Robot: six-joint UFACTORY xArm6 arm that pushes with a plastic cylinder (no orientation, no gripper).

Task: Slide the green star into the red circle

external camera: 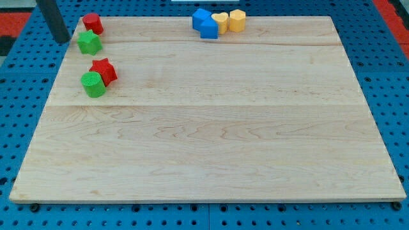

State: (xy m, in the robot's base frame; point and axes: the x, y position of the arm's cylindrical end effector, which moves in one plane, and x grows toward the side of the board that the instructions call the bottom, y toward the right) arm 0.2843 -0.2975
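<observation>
The green star (89, 43) lies near the board's top left corner. The red circle (93, 23) stands just above it, close to it; I cannot tell whether they touch. My tip (63, 39) is at the board's left edge, just left of the green star, with a small gap between them. The dark rod rises from it to the view's top.
A red star (103, 70) and a green circle (94, 84) touch each other below the green star. At the top edge sit two blue blocks (205, 23), a yellow heart (220, 22) and a yellow block (237, 20). The wooden board (211, 128) lies on a blue pegboard.
</observation>
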